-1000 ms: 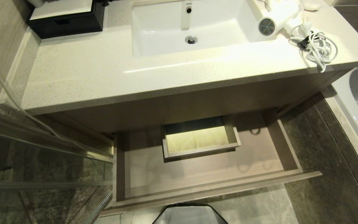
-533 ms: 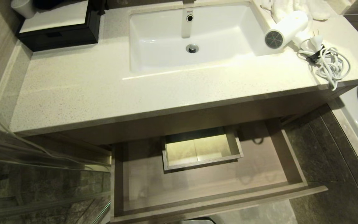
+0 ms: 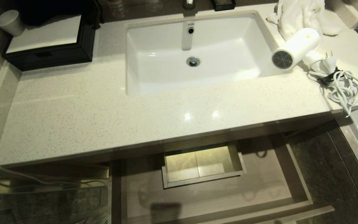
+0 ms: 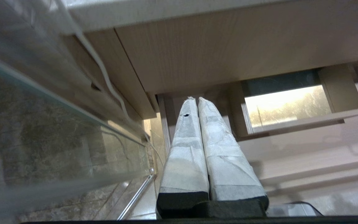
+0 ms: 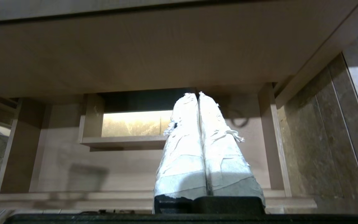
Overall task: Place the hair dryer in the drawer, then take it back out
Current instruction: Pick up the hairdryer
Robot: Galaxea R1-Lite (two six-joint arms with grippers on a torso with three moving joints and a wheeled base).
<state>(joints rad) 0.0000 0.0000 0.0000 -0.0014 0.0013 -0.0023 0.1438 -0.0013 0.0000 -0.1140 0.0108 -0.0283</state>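
A speckled cream desk (image 3: 104, 118) is seen from above, spanning most of the head view, with a white sink (image 3: 194, 53) sunk into its far middle. Below the near edge, the drawer (image 3: 216, 199) is pulled open, light-brown wood grain, with a boxed cutout (image 3: 202, 165) at mid-back; nothing is seen lying on its floor. A black box (image 3: 50, 46) with a white top is set at the far left of the desk, a white cup (image 3: 9, 21) just beside it. A white towel (image 3: 300, 14) is bunched at the far right. The hair dryer (image 3: 297, 48) is laid on the desk right of the sink, just in front of the towel, grey grille facing near-left over the basin rim; its bundled cord (image 3: 343, 88) is heaped to its right, reaching the desk edge. Neither arm is shown in the head view. The left pincer (image 4: 197, 99) and right pincer (image 5: 197, 95) are each seen in wrist views, taped fingers pressed together, empty, pointed toward the open drawer.
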